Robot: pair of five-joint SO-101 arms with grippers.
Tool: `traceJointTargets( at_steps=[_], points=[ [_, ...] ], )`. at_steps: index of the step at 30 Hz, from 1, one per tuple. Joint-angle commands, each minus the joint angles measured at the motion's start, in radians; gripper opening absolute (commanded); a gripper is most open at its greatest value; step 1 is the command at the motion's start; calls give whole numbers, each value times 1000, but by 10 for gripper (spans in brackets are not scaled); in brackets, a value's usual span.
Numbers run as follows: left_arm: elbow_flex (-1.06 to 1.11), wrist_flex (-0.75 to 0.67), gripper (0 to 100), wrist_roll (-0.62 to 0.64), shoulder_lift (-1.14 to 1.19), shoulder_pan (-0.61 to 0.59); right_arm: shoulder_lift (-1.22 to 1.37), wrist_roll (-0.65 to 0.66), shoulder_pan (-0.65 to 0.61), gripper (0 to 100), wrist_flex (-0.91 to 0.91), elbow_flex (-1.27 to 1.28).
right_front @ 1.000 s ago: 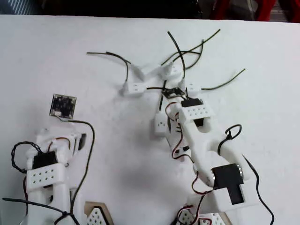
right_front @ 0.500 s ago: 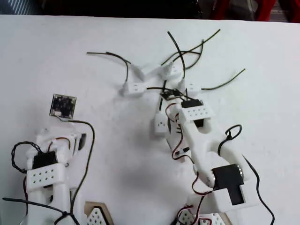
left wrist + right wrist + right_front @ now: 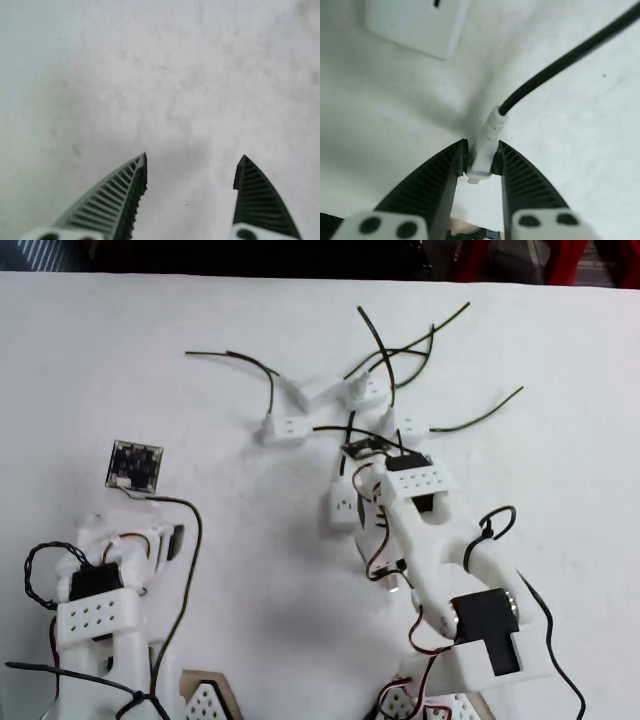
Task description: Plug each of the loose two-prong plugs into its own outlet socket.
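My right gripper (image 3: 481,145) is shut on a small white two-prong plug (image 3: 487,132), whose black cord (image 3: 560,57) runs away across the table. A white outlet socket (image 3: 415,25) lies just ahead and to one side of that plug. In the high view the right gripper (image 3: 363,456) sits mid-table beside a white outlet block (image 3: 343,505). More white pieces with black cords (image 3: 287,428) (image 3: 410,427) (image 3: 360,390) lie behind it. My left gripper (image 3: 192,159) is open over bare table, at the near left in the high view (image 3: 140,538).
A small black square board (image 3: 134,464) on a black cable at the left is the left arm's own wrist camera. Loose black cords (image 3: 400,345) fan out toward the table's far edge. The white tabletop (image 3: 520,340) stretches far right and far left.
The right gripper has drawn back slightly toward its base, taking the plug and cord end along. The left arm has stayed still.
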Motion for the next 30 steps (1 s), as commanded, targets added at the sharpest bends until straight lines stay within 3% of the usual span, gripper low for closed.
traceJointTargets(
  at_steps=[1, 10, 20, 24, 30],
  points=[
    [-5, -18, 279, -11, -28, -2, -7, 3, 1, 41, 15, -5],
    [-5, -18, 279, -11, -28, -2, -54, 6, -4, 17, 54, -28],
    [-5, -18, 279, -11, -28, -2, -456, 0, -101, 17, 168, -101],
    [-5, -20, 279, -11, -28, -1, -559, -49, -148, 17, 79, -58],
    [-14, -20, 282, -3, -30, 2, -641, -81, -208, 17, -220, 137]
  ],
)
